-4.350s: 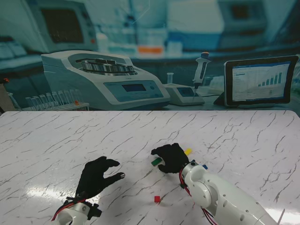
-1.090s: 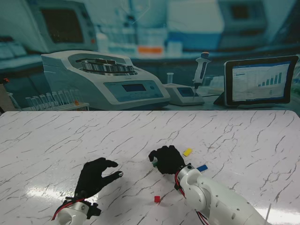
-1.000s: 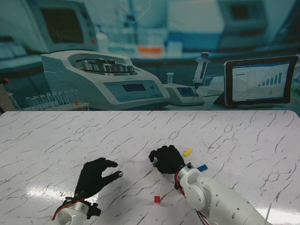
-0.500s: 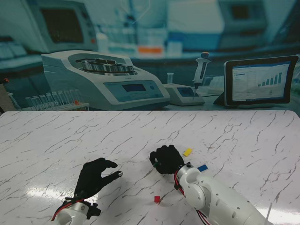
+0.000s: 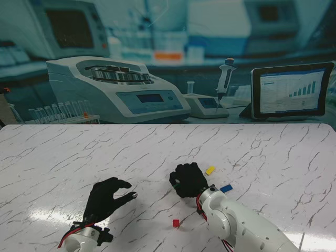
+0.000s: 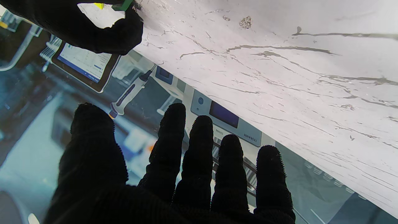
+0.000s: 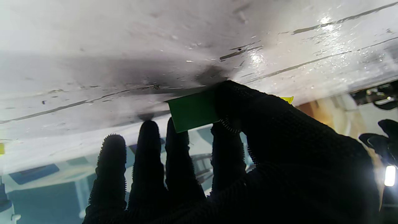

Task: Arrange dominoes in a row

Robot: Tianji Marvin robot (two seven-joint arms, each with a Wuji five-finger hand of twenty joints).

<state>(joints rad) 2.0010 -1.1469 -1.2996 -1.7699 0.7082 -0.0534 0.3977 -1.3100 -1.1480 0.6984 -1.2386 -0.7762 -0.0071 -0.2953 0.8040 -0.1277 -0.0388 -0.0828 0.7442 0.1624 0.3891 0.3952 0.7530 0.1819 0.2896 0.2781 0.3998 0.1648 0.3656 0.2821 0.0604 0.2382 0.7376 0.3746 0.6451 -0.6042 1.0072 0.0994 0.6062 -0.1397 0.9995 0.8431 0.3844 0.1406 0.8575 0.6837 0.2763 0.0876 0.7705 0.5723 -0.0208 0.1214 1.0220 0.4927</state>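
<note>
Loads of open surface [image 5: 63,152] on my left and all across the far half, nothing sitting out there. The crowded bit is around my right hand [image 5: 189,179]: a yellow domino [image 5: 210,170] just past it, a blue domino [image 5: 226,188] tucked beside the wrist. A red domino [image 5: 176,223] sits alone between both arms, nearer to me, with passable gaps either side.

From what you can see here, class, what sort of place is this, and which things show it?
It looks like a laboratory, though the equipment may be only a printed backdrop behind the marble table: a centrifuge, a pipette on a stand, and a tablet showing a chart.
</note>
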